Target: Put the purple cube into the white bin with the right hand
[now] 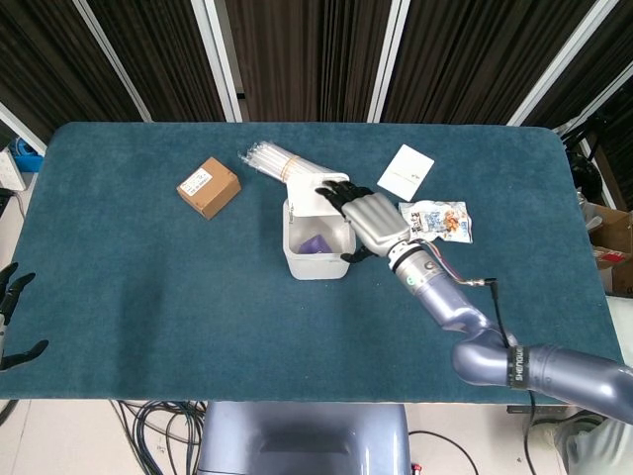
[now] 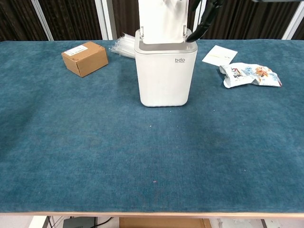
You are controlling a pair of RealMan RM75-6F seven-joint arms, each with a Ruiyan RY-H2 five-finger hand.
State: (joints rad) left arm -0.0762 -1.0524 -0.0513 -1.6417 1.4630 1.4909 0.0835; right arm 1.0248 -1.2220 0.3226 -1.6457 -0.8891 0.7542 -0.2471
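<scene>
- Overhead, a teal cloth-covered table [image 1: 148, 267] holds a white bin [image 1: 297, 259] near its middle, lid flipped up at the back; the purple cube [image 1: 315, 243] lies inside the bin, on its floor, touching no hand.
- Right hand [image 1: 368, 220] hovers over the bin's right rim, fingers [image 1: 334, 195] spread apart and holding nothing; from the chest camera only dark fingertips [image 2: 200, 26] show, just above the rim beside the raised lid [image 2: 161, 16].
- Left hand [image 1: 12, 309] sits at the far left edge, well off the work area; its dark fingers look apart and empty.
- Nearby but apart from the bin: a brown cardboard box [image 1: 209, 186] to the left, a bundle of clear tubes [image 1: 272, 158] behind it, a white card [image 1: 406, 170] and a snack packet [image 1: 435, 220] to the right.
- Judging from this, the drop looks done; the remaining risk is the withdrawal; fingers so close to the rim and lid could catch either one and tip or drag the light bin, spilling the cube; a low sweep rightward could also brush the packet.
</scene>
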